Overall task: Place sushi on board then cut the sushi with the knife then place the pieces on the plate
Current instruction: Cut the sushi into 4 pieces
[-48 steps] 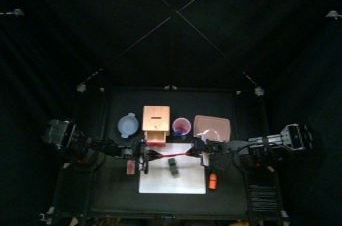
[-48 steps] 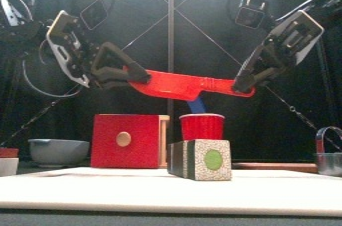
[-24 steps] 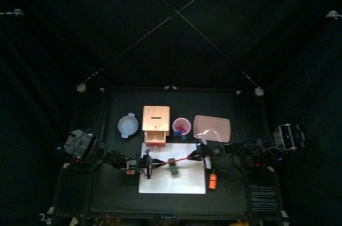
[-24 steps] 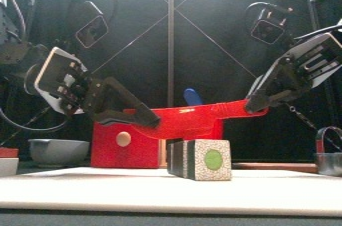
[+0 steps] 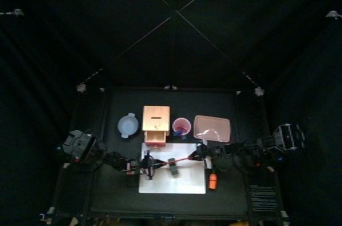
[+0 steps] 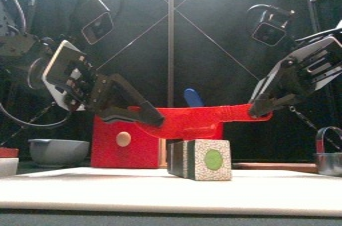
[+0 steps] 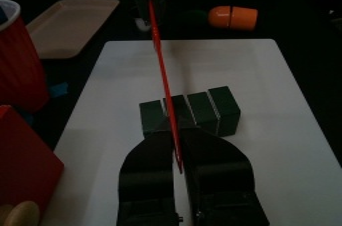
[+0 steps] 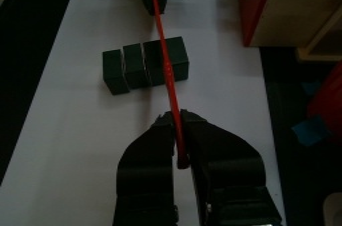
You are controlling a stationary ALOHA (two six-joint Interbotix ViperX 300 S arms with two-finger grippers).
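Observation:
The sushi roll [image 6: 201, 158] of four dark green blocks [image 7: 191, 112] lies on the white cutting board [image 5: 190, 183], its end face pale with a green centre. A red toy knife [image 6: 201, 120] hangs level just above it, crossing the roll [image 8: 144, 64]. My left gripper [image 6: 144, 117] is shut on one end of the knife [image 7: 158, 65]. My right gripper [image 6: 257, 110] is shut on the other end [image 8: 167, 60]. In the top view both grippers [image 5: 144, 162] [image 5: 201, 156] flank the roll [image 5: 173, 167].
Behind the board stand a blue-grey bowl [image 5: 127, 124], a wooden box with a red drawer front [image 6: 127, 140], a red cup [image 5: 181, 125] with a blue knife [image 6: 191, 97], and the pink tray [image 5: 211, 126]. An orange toy [image 5: 211, 181] lies at the board's right edge.
Both arms have come down with the red knife, from a little higher over the board to just above the sushi roll. The roll has not moved.

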